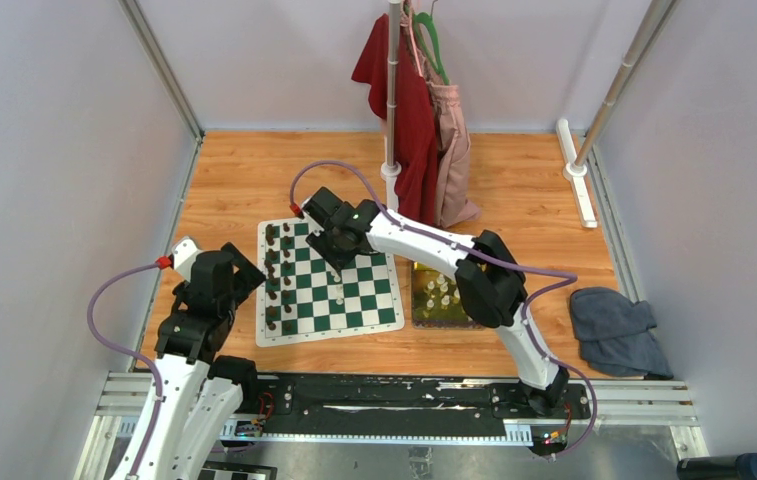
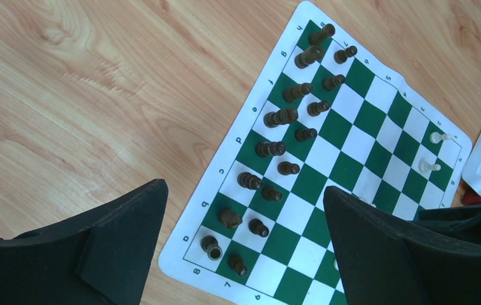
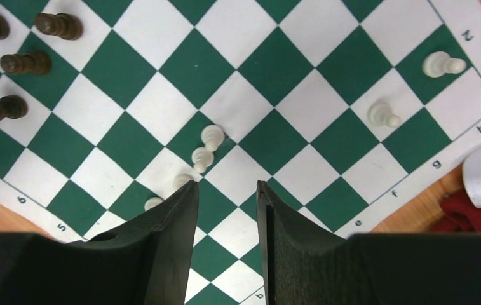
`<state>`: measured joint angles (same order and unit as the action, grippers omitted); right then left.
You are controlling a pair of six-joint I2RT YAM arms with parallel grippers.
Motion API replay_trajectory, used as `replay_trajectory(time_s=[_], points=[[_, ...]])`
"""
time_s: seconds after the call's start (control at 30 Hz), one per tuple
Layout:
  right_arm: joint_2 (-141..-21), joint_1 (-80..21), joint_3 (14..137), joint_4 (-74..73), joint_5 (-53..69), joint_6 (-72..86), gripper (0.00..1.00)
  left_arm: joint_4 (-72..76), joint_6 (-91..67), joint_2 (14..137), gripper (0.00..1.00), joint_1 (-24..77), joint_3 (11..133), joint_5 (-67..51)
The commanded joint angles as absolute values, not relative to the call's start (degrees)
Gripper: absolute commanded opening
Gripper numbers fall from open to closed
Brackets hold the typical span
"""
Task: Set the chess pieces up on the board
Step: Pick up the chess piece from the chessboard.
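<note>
The green-and-white board (image 1: pixel 354 300) lies in the middle of the wooden table. Dark brown chessmen fill its two left columns. In the right wrist view two cream-white pieces (image 3: pixel 384 114) stand near the board's far edge (image 3: pixel 276 44), and several more (image 3: pixel 203 157) stand in a diagonal line by my left fingertip (image 3: pixel 187 190). My right gripper (image 3: pixel 227 184) hovers low over the board, open, with nothing between the jaws; it also shows in the top view (image 1: pixel 339 262). My left gripper (image 2: pixel 244 189) is wide open and empty above the board's dark-piece corner (image 1: pixel 244 275).
A yellow-green tray (image 1: pixel 416 295) holding several cream-white pieces sits just right of the board. A pole with red and pink garments (image 1: pixel 424 120) stands behind the board. A grey cloth (image 1: pixel 619 330) lies at the right. A white bar (image 1: pixel 579 185) lies at the back right.
</note>
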<state>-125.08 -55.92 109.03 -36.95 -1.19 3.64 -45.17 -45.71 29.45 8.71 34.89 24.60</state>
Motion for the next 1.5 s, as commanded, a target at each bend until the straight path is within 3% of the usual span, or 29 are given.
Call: replay_trajectory(time_s=[0.0,1.47], points=[[-125.23,-57.03,110.93,-38.77,1.49,4.98,0.43,-45.63,-46.35,28.86,1.00,8.44,34.65,24.87],[-133.32,-56.08,114.31,-36.61,4.73,5.53,0.39,-45.62,-46.08,29.79,1.00,8.44,34.56,25.03]])
